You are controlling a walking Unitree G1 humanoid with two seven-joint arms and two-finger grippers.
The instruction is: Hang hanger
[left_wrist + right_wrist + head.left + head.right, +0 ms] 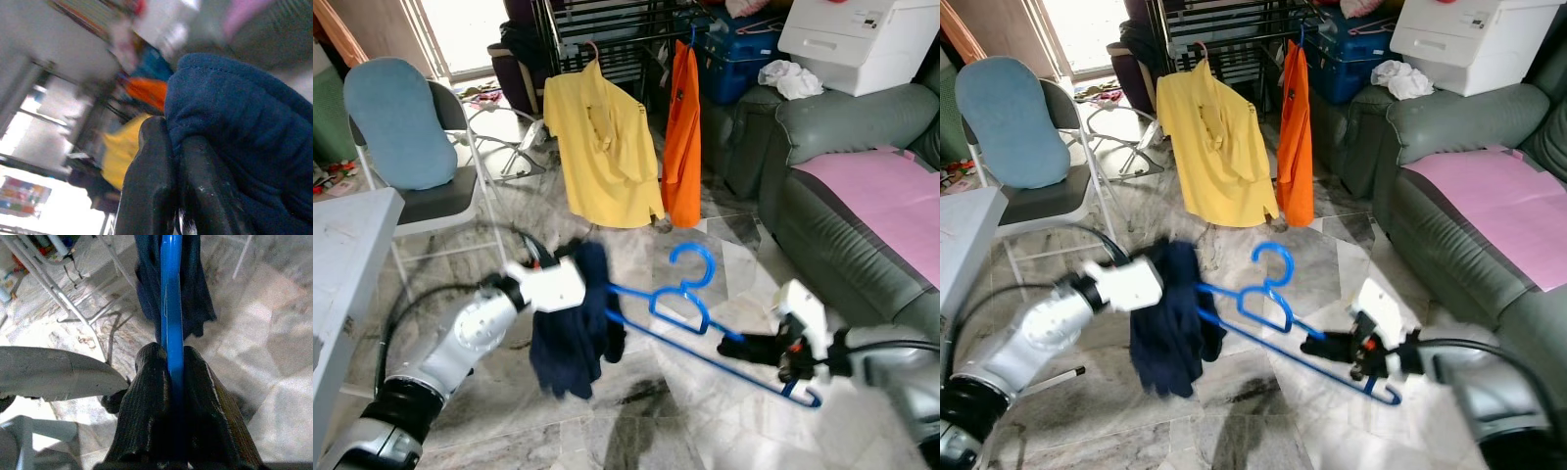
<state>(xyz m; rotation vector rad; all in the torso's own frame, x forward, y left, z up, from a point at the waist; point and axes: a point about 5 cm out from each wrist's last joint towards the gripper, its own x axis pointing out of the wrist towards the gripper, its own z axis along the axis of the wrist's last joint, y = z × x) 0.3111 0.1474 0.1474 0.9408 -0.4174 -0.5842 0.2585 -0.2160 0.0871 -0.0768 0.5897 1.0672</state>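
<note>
A marble floor [705,411] runs back to a dark clothes rack [607,29], where a yellow shirt [602,147] and an orange one [682,137] already hang. The blue hanger [690,313] is held low over the floor, well short of that rack. The right tool [754,348] is clenched on its bar, and the left tool [176,191] pinches the navy garment [573,323] draped on it. Carrying and hooking remain, I'd say.

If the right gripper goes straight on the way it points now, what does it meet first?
Probably the navy cloth: the right gripper, shut on the blue hanger, points along its bar toward the cloth draped at the far end. Depth is unclear.
</note>
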